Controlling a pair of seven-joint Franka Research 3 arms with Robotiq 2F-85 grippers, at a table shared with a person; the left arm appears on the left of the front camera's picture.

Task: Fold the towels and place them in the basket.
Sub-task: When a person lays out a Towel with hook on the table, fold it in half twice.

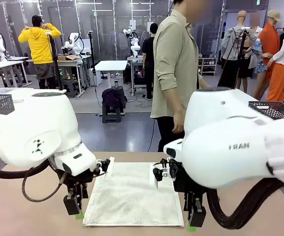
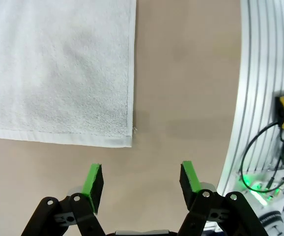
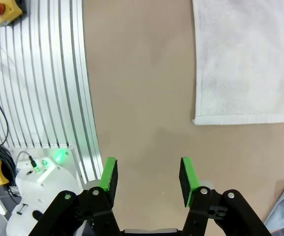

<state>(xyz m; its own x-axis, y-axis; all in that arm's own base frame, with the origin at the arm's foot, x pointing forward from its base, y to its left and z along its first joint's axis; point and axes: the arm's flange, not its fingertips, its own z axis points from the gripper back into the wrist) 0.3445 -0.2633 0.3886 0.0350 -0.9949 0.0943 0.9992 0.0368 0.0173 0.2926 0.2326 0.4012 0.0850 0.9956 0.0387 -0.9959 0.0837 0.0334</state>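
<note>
A cream-white towel (image 1: 132, 194) is shown spread flat on the table (image 1: 14, 221) between 2 released sets of jaws, its 2 near corners lying just right of the left jaws and left of the right jaws, equally near, neither touched.

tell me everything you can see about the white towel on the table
The towel is a cream-white terry-cloth rectangle with a smooth hemmed band along its near edge. It lies spread flat and unfolded on the tan table. The open left gripper hangs by its near left corner and the open right gripper by its near right corner. Neither appears to touch it.
</note>
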